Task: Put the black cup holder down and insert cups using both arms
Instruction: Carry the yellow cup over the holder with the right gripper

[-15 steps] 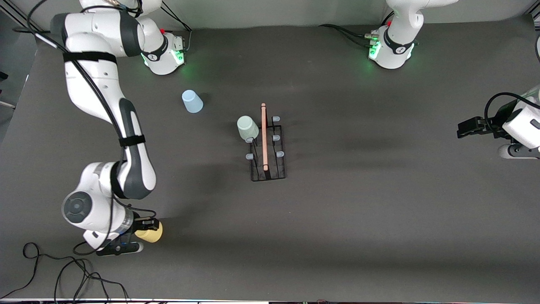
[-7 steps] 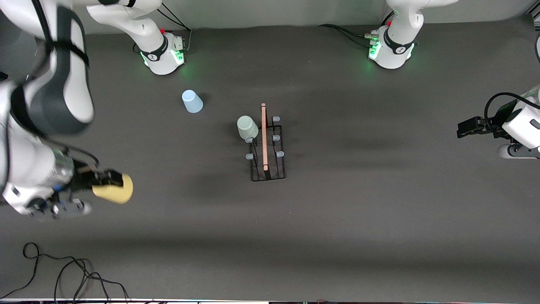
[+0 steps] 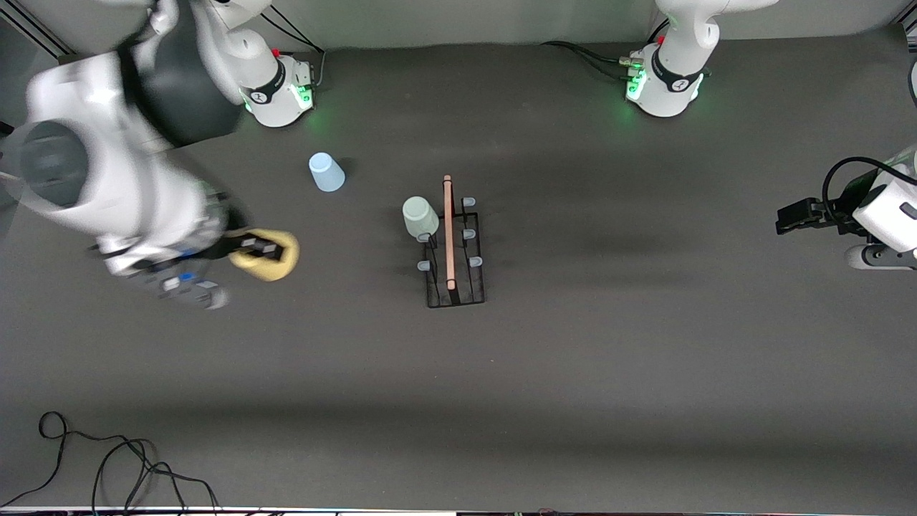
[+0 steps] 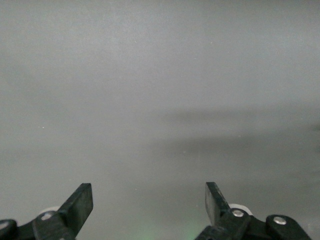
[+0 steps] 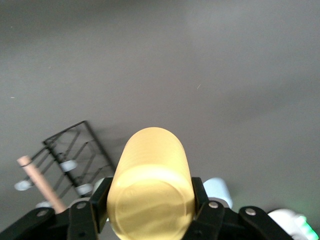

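Note:
My right gripper (image 3: 261,251) is shut on the yellow cup (image 3: 272,256) and holds it in the air over the table toward the right arm's end; in the right wrist view the yellow cup (image 5: 151,180) sits between the fingers (image 5: 102,200). The black cup holder (image 3: 455,251) stands mid-table with its wooden rod (image 3: 448,229) on top. The mint green cup (image 3: 420,216) hangs on one of its pegs. The light blue cup (image 3: 326,172) stands upside down on the table. My left gripper (image 3: 788,216) waits at the left arm's end, open and empty (image 4: 149,200).
The two arm bases (image 3: 279,89) (image 3: 663,82) glow green at the table's back edge. A loose black cable (image 3: 107,466) lies at the front corner at the right arm's end. The rack also shows in the right wrist view (image 5: 75,155).
My right arm has lifted the yellow cup from the front of the table and swung it up and toward the rack. The left arm has not moved.

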### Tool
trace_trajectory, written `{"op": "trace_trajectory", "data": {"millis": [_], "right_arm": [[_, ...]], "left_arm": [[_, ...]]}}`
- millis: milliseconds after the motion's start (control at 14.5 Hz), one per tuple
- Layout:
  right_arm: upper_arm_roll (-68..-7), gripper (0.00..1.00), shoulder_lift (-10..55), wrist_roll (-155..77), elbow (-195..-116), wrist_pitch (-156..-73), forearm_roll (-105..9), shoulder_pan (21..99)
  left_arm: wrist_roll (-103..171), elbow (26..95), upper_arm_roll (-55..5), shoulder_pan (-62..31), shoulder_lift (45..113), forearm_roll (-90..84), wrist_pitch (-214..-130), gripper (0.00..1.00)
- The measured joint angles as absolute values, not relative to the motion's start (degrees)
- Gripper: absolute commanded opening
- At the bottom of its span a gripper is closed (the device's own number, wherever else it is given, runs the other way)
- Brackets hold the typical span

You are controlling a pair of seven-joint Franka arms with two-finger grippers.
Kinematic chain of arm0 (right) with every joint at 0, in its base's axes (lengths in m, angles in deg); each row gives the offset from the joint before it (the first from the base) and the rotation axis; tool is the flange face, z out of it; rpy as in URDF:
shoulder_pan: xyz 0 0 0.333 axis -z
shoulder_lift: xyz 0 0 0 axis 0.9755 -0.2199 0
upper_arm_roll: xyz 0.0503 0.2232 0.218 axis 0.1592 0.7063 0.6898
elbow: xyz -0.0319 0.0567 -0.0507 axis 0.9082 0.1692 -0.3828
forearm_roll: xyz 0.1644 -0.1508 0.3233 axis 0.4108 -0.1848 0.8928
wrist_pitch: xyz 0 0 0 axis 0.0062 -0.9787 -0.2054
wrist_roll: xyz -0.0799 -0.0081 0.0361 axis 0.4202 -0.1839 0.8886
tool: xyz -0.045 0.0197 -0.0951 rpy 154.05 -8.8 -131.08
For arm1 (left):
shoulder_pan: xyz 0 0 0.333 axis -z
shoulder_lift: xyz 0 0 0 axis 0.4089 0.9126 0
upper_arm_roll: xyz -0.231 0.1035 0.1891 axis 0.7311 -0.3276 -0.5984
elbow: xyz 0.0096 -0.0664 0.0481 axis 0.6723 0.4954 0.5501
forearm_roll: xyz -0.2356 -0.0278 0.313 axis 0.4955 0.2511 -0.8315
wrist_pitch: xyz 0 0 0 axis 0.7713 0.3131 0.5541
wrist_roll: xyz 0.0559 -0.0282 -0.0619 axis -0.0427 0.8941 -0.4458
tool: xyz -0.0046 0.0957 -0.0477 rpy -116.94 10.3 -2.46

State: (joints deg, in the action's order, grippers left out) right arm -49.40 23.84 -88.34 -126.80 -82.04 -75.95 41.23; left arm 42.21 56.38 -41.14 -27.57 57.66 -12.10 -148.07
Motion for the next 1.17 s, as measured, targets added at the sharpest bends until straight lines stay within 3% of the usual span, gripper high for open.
{"op": "trace_trajectory", "data": {"millis": [413, 895, 1170], "right_arm": [[-49.29, 0.00, 22.26, -115.38, -130.73, -93.49, -73.92, 28.40], [-49.36, 0.00, 20.87, -117.15, -144.39, -111.71, -73.91, 25.99], [-49.36, 0.00, 18.82, -117.64, -148.28, -117.77, -73.91, 25.28]], "left_arm": [[42.21, 56.38, -41.15, -27.58, 57.66, -12.10, -148.07, 1.00], [42.21, 56.40, -41.15, -27.58, 57.66, -12.10, -148.07, 1.00], [42.21, 56.41, -41.15, -27.58, 57.66, -12.10, -148.07, 1.00]]}}
